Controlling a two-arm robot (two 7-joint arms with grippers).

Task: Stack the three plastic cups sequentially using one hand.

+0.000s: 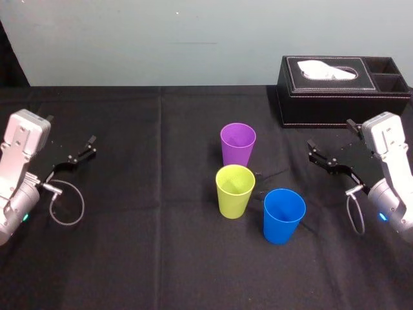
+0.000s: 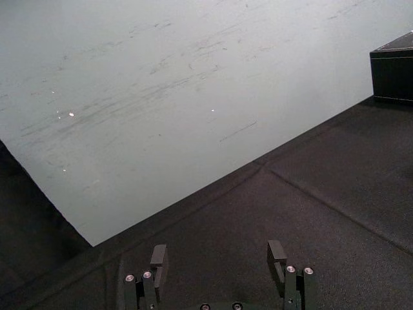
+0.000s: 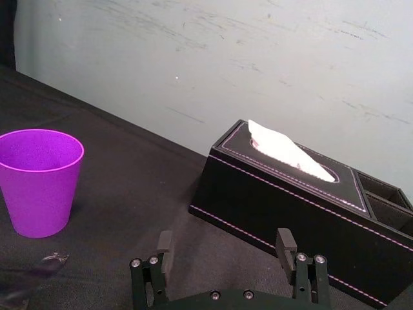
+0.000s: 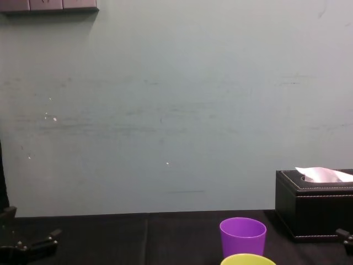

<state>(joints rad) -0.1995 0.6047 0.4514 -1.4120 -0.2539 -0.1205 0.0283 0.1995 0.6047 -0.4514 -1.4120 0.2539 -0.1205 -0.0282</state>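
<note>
Three plastic cups stand upright and apart mid-table. The purple cup point(image 1: 238, 143) point(image 3: 40, 181) point(image 4: 242, 236) is farthest. The yellow-green cup point(image 1: 235, 190) point(image 4: 248, 259) stands just in front of it. The blue cup point(image 1: 284, 215) is nearest, to the right. My right gripper point(image 1: 331, 135) point(image 3: 224, 245) hovers open and empty right of the cups, beside the tissue box, aimed towards the box. My left gripper point(image 1: 71, 132) point(image 2: 218, 258) hovers open and empty at the far left, well away from the cups.
A black tissue box point(image 1: 342, 90) point(image 3: 284, 194) point(image 4: 314, 207) with a white tissue stands at the back right, close behind the right gripper. Black cloth point(image 1: 155, 245) covers the table, and a pale wall point(image 4: 165, 110) rises behind it.
</note>
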